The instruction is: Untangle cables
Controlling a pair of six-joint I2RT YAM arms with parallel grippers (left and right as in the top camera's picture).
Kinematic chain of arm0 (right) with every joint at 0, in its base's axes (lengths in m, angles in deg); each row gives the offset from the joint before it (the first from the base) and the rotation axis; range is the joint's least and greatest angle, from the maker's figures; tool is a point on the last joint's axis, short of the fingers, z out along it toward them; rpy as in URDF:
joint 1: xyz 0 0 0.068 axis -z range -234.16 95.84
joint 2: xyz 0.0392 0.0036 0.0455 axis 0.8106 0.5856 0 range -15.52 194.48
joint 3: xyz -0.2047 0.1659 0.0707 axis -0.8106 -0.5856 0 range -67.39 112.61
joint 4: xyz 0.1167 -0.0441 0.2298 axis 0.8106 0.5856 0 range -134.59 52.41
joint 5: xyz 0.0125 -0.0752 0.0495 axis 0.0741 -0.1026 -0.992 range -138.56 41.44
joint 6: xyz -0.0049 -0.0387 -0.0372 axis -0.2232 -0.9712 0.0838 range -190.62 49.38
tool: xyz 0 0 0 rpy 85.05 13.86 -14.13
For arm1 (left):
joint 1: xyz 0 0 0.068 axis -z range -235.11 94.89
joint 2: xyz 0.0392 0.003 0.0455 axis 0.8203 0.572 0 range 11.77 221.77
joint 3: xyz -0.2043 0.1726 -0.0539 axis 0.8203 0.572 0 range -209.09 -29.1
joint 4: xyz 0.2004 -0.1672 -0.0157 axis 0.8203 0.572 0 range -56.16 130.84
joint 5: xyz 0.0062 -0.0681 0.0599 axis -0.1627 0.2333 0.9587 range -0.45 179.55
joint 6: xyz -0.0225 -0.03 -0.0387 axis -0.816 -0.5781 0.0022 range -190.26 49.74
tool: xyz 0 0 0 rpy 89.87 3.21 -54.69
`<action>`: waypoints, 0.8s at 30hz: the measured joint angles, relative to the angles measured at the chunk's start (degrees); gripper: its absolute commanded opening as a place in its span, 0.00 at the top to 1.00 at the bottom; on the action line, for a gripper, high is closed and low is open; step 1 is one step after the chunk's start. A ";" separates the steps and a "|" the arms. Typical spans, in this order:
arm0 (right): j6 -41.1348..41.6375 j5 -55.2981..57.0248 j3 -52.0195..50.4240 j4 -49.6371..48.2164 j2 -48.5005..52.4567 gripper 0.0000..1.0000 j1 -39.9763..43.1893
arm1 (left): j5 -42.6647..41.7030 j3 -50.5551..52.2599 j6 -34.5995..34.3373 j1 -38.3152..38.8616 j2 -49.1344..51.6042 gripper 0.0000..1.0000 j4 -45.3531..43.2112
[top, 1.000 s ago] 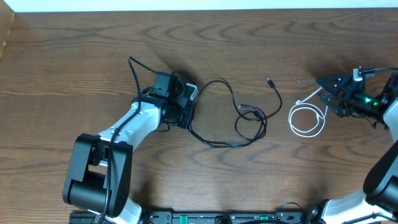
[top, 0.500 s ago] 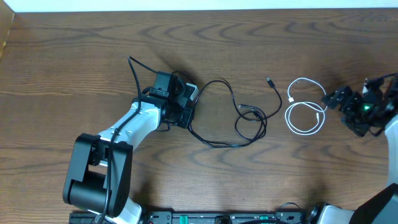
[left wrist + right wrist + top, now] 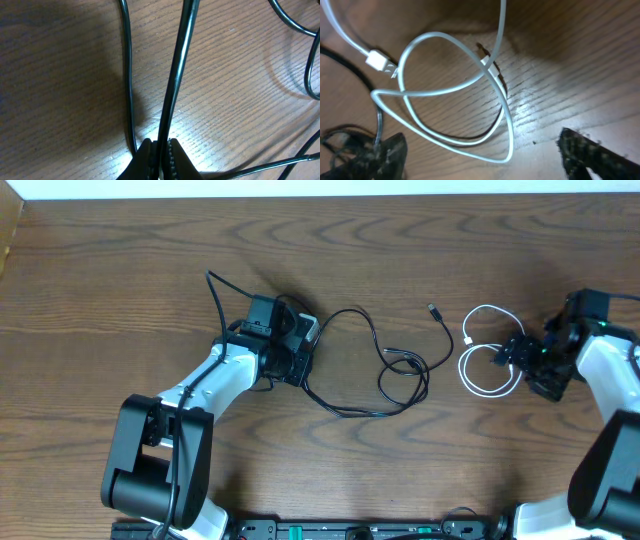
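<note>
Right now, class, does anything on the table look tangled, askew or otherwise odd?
Yes: the black cable crosses itself in a small snarl near its middle, partway along from the left gripper pinching it. The white cable lies loosely looped, apart from it.

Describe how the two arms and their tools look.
The left arm and the right arm have white shells with black joints. A black wire runs along the left arm. The left tool has slim black fingers with ridged inner faces. The right tool has dark, rough-surfaced fingers.
</note>
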 measured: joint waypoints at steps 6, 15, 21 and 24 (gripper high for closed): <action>0.72 1.05 -0.04 -1.16 5.20 0.31 -0.04 | 0.00 0.00 0.00 0.00 0.00 0.92 0.02; 1.97 -0.26 0.42 -5.11 8.81 0.99 -0.24 | 0.02 0.00 0.00 0.00 0.00 0.92 -0.07; 1.92 -0.31 1.55 -9.33 9.64 0.99 -0.24 | 0.00 0.00 0.02 0.00 0.00 0.92 -0.07; 1.88 0.37 4.70 -8.50 11.06 0.99 1.07 | 0.00 0.00 0.02 0.00 0.00 0.92 -0.07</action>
